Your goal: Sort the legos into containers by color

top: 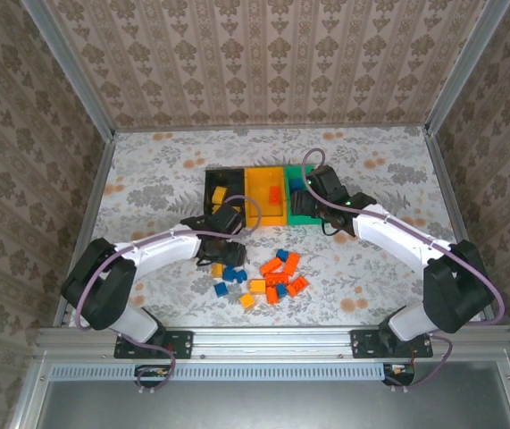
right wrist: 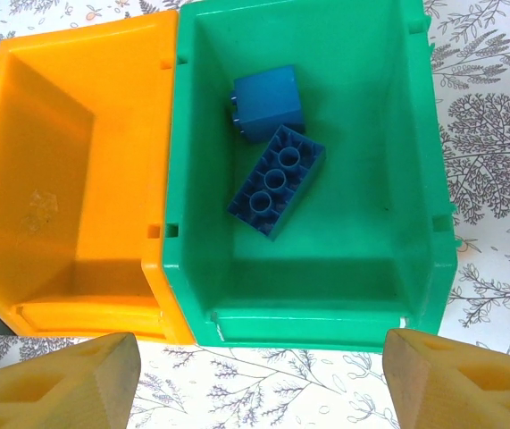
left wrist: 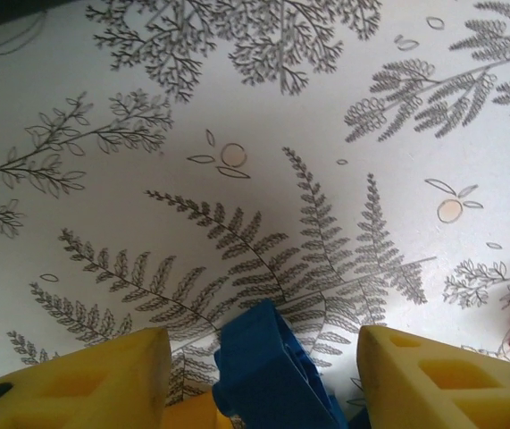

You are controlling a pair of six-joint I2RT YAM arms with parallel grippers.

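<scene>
This is a robotics lab test cell rather than a lived-in room. Bare aluminium extrusion posts (top: 71, 71) frame a small booth. Its walls are panels of damask wallpaper (top: 263, 63), and the counter (top: 165, 170) wears a printed fern-and-flower sheet. A left arm (top: 161, 246) and a right arm (top: 397, 234) are bolted to a metal rail (top: 272, 338) at the near edge. Three joined plastic containers (top: 259, 183) and loose legos (top: 277, 277) sit on the counter.

Three joined bins stood in a row. The black bin (top: 212, 179) held yellow bricks (top: 221, 194), the orange bin (top: 259, 204) a red brick (top: 276, 193), the green bin (right wrist: 308, 313) a short blue brick (right wrist: 268, 101) and a long blue brick (right wrist: 277, 181), underside up. Loose orange, blue and yellow bricks (top: 272, 275) lay clustered nearby.
</scene>
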